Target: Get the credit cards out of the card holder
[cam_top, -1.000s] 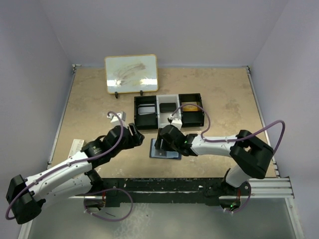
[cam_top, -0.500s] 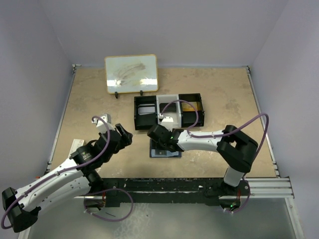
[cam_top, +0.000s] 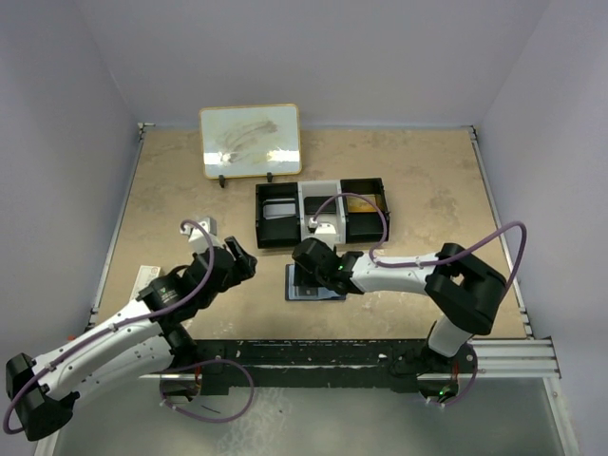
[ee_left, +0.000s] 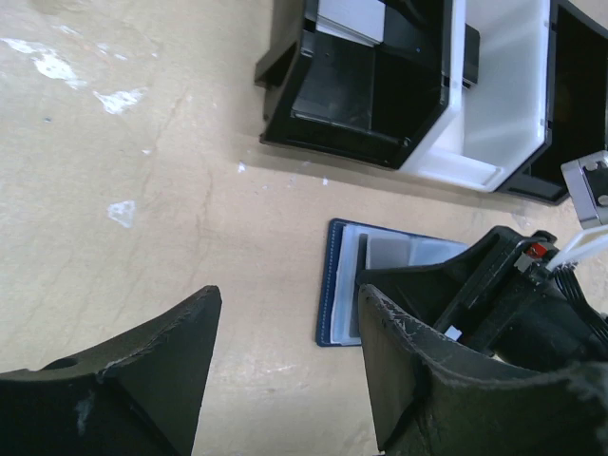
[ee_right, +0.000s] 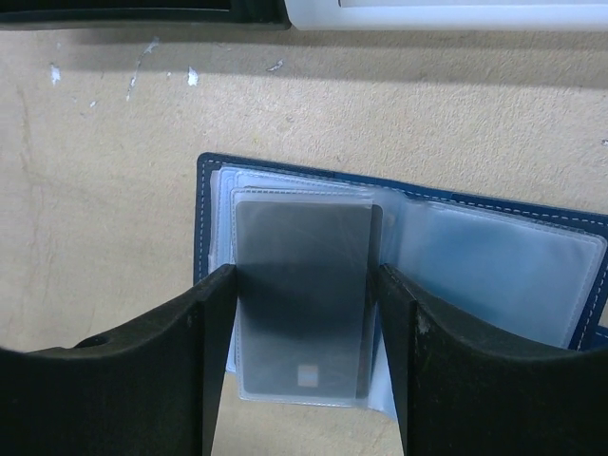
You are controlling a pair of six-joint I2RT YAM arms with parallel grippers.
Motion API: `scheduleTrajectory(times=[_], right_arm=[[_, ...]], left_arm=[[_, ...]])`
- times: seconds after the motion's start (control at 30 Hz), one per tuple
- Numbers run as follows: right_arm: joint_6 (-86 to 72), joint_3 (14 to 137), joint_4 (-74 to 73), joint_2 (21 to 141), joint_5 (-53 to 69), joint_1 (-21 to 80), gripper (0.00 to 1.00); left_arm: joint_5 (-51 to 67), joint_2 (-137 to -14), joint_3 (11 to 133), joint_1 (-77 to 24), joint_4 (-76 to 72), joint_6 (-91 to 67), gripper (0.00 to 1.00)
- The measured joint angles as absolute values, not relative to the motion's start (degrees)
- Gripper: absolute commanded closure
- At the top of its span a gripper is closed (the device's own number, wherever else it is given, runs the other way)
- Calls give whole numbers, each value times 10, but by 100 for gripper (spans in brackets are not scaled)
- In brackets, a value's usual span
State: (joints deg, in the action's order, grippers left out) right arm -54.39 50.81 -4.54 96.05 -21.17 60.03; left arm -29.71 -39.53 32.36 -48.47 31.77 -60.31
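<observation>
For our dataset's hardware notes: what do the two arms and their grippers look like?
Both the left arm and right arm have white link shells with bulky black joints, and a purple cable loops along each. The left gripper and right gripper are matte black, with two thick wedge-shaped fingers.

A black three-compartment tray (cam_top: 258, 217) sits mid-table, its middle bay lined white. The left bay holds a pale grey flat piece (cam_top: 278, 211), the middle one a small black block (cam_top: 321, 202), and the right one something yellowish (cam_top: 362, 202). Behind the tray, toward the back wall, a smeared wood-framed whiteboard (cam_top: 251, 141) stands on two small black feet. A white printed strip (cam_top: 145, 277) lies at the left edge of the tan, mottled table (cam_top: 427, 190).
</observation>
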Motion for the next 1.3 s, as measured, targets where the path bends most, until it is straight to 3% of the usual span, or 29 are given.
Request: scheduleTrajectory(times=[0.4,0.6,1.0,1.3], right_arm=[[-541,456,77,944,-130,570,40],[-547,434,109,935,-100,555,41],[-549,427,120,933,-87,549,41],[-548,427,120,933,-79,546,41]], left_arm=[[-156,-469,277,-485,182,-589,42],[-80,-531,213,-486,55,-595,48],[-40,-586,178,-496,-88,-609,59],[-37,-639,170,-500,-149,-609,62]])
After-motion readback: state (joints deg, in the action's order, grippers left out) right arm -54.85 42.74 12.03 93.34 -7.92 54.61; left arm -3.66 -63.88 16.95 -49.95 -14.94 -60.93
